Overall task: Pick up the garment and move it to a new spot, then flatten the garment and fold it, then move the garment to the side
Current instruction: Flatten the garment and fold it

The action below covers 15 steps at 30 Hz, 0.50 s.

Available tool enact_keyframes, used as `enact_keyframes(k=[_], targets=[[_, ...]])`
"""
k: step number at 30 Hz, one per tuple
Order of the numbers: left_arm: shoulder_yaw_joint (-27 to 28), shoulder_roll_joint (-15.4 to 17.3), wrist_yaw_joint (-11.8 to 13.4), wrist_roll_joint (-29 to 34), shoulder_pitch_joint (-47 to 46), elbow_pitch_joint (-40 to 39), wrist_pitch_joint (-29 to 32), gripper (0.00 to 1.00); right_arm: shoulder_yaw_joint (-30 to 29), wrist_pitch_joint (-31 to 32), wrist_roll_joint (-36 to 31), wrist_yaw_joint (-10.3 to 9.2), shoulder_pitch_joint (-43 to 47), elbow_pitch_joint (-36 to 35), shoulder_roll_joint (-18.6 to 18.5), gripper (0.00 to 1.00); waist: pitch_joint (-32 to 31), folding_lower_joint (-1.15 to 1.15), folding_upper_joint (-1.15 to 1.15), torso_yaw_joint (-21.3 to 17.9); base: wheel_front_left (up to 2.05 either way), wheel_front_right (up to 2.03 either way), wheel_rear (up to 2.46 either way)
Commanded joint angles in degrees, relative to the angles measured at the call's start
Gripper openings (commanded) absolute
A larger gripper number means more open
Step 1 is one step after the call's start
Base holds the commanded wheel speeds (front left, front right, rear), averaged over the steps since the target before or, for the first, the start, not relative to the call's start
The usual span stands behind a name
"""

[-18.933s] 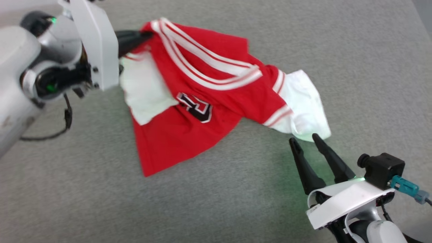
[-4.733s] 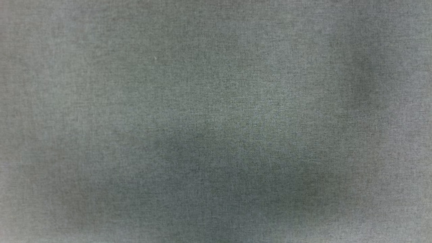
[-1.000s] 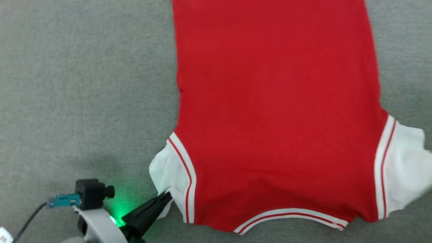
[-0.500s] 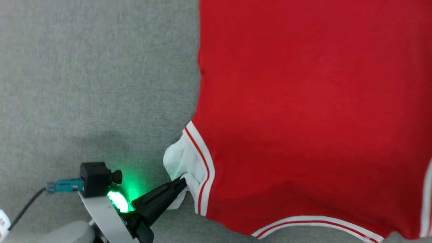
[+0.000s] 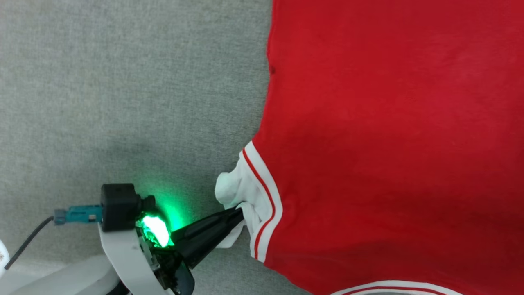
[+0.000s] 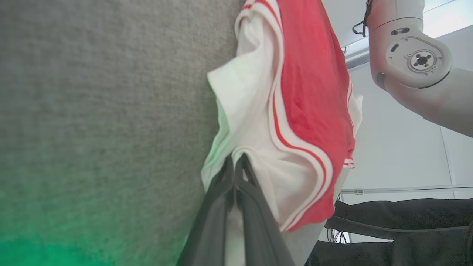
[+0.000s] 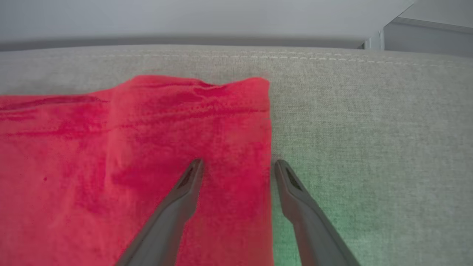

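One risk is noted: with only the sleeve (image 5: 235,190) pinched tight in the left gripper (image 5: 237,213) and the right gripper (image 7: 238,162) open astride its edge, the garment (image 5: 389,143), spread on the grey surface (image 5: 123,102), could be dragged askew.

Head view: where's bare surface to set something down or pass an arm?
Free: the grey surface left of the garment, above the left tool. Right wrist view: bare strip beyond the garment's hem, up to the stitched seam, and past its side edge. Crowded: lower left, where the left tool pinches the white sleeve.
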Motion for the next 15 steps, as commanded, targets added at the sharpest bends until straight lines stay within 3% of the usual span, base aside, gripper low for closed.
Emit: enact_keyframes(k=[1,7,8,9,10,15], targets=[[-0.4,-2.7,2.4,-1.2,-1.3,9.6,1.2,0.00,-0.9,0.1,-1.5,-0.05,-0.5,1.5,0.3,1.00,1.8,0.00,0.00,1.2,0.00,0.00,0.00],[-0.4,-2.9,2.6,-1.6,-1.7,9.7,1.2,0.00,-3.6,1.1,-4.3,-0.05,0.3,4.5,2.5,1.00,2.2,0.00,0.00,1.0,0.00,0.00,0.00],[-0.4,-2.9,2.6,-1.6,-1.8,9.7,1.2,0.00,-3.7,1.2,-4.4,-0.05,0.4,4.8,2.8,0.58,2.2,0.00,0.00,1.0,0.00,0.00,0.00],[-0.4,-2.8,2.6,-1.6,-1.8,9.6,1.2,0.00,-3.7,0.7,-4.4,-0.05,0.4,4.8,2.9,0.39,2.2,0.00,0.00,0.9,0.00,0.00,0.00],[-0.4,-2.8,2.6,-1.6,-1.8,9.5,1.2,0.00,-3.7,0.0,-4.4,-0.05,0.4,4.6,2.8,0.00,2.2,0.00,0.00,0.9,0.00,0.00,0.00],[1.0,-3.3,2.6,-1.2,-1.6,8.9,1.2,0.00,-4.9,-2.8,-3.6,-0.05,0.9,4.0,2.2,0.00,1.2,0.00,0.00,0.9,0.00,0.00,0.00]])
